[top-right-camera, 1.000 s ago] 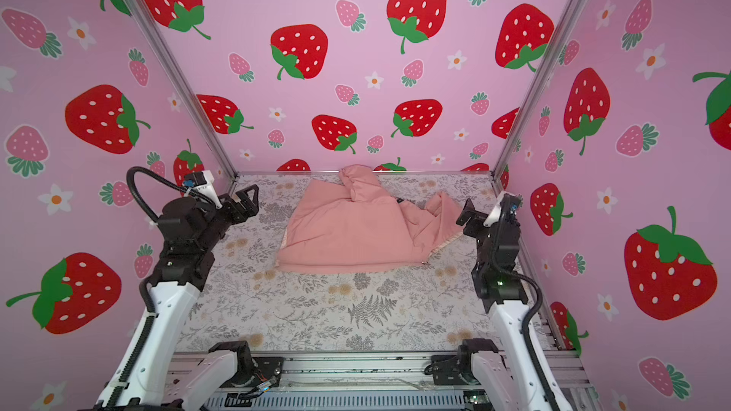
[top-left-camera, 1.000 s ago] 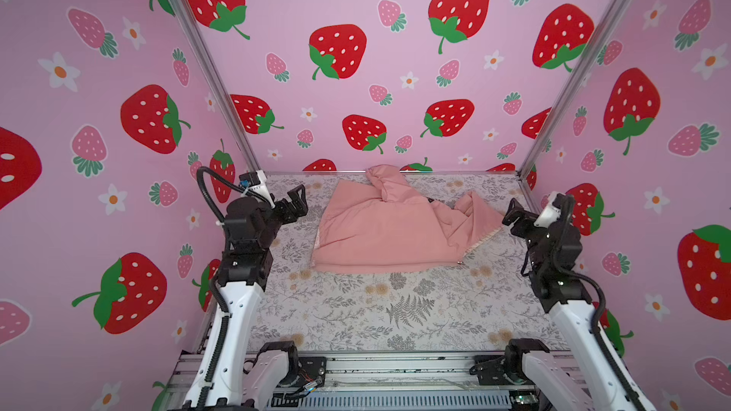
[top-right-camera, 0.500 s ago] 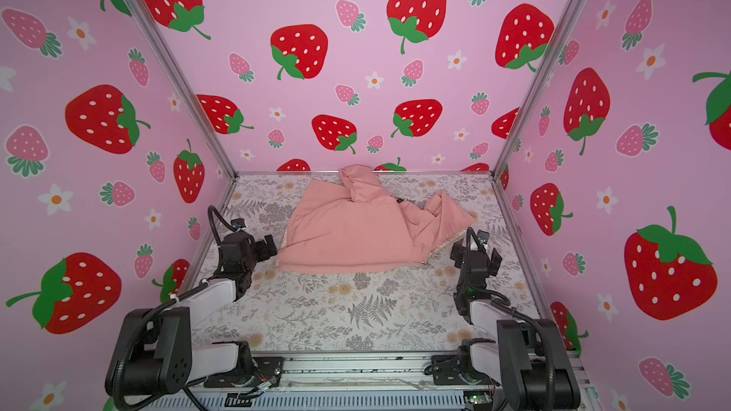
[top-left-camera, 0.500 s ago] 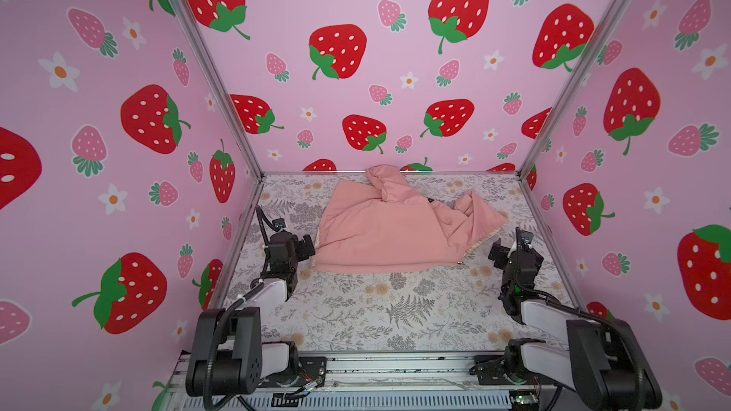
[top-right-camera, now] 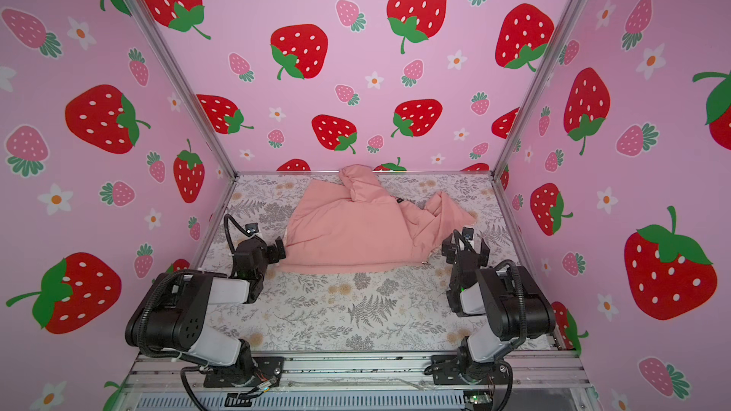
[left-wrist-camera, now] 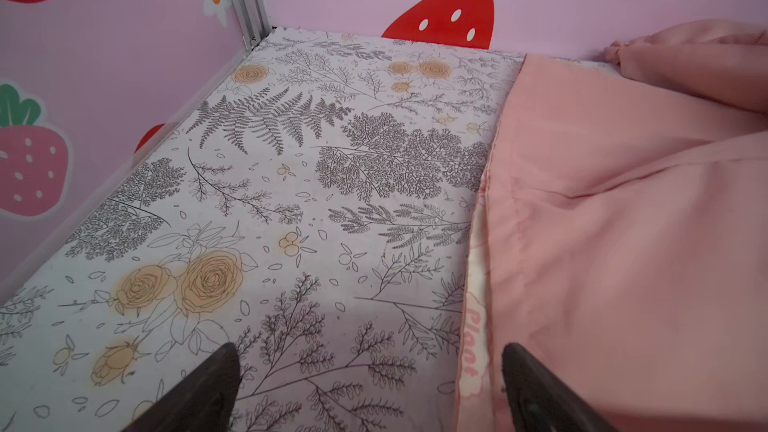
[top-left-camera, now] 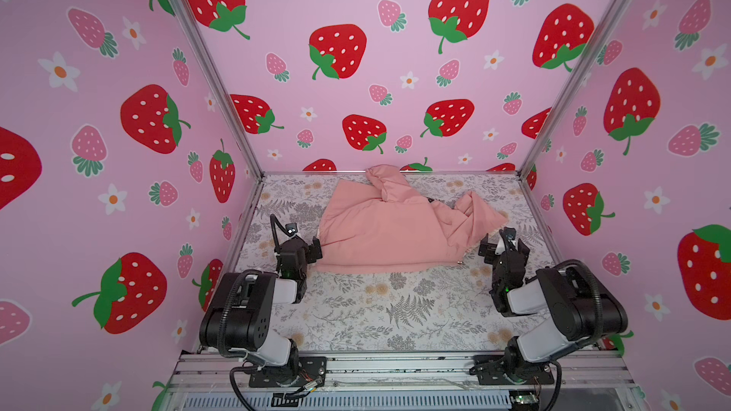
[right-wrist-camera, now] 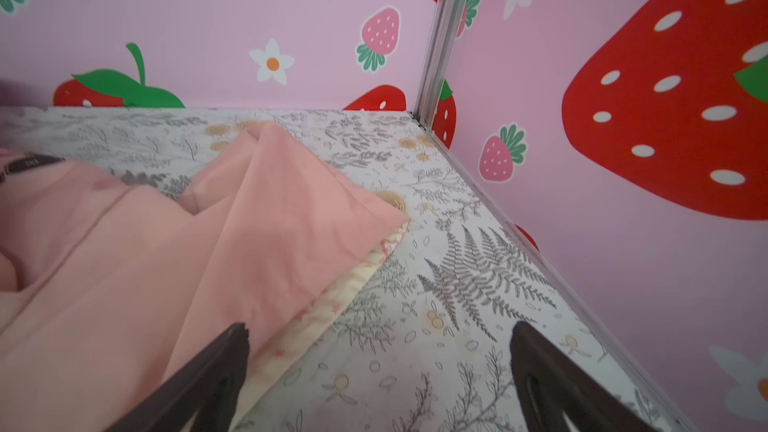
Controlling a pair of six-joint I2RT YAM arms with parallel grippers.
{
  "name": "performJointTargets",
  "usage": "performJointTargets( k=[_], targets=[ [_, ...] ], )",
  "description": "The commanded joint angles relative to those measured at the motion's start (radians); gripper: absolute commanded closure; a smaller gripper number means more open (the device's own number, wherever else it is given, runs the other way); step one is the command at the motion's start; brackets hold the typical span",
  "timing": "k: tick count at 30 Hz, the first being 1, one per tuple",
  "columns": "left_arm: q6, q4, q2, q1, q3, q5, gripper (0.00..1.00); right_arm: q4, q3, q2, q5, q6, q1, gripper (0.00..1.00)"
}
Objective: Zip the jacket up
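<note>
The jacket [top-left-camera: 387, 231] lies rumpled on the flowered worktop [top-left-camera: 375, 310], between the two pairs of fingers. The left fingers [left-wrist-camera: 536, 392] are spread wide, holding nothing, one at the jacket's edge and one over bare worktop. The right fingers [right-wrist-camera: 208, 380] are also spread and empty, one beside the jacket's folded corner.

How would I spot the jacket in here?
Start at the strawberry-covered back wall and drop to the floral tabletop below it. The jacket lies crumpled at the far end, one bunched part reaching that wall. It is the only loose cloth, plain salmon-pink amid all the prints.
</note>
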Motion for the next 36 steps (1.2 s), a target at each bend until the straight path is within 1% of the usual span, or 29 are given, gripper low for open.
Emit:
performJointTargets(
  k=[1, 2, 3, 32, 36],
  targets=[
    [0.02, -0.026, 0.012, 0.01, 0.059, -0.006, 0.01, -0.033, 0.035, -0.011, -0.027, 0.006, -0.018, 0.01],
    [0.018, -0.052, 0.007, 0.01, 0.067, -0.006, 0.01, -0.016, 0.031, -0.009, -0.03, 0.006, -0.019, 0.01],
    [0.018, -0.04, 0.012, 0.013, 0.066, -0.004, 0.01, -0.004, 0.029, -0.003, -0.028, 0.003, -0.019, 0.01],
    [0.019, -0.047, 0.01, 0.012, 0.067, -0.001, 0.01, -0.029, 0.04, -0.002, -0.03, 0.004, -0.021, 0.01],
    [0.018, -0.048, 0.012, 0.013, 0.069, -0.002, 0.01, -0.011, 0.028, -0.009, -0.031, 0.002, -0.021, 0.01]
  ],
)
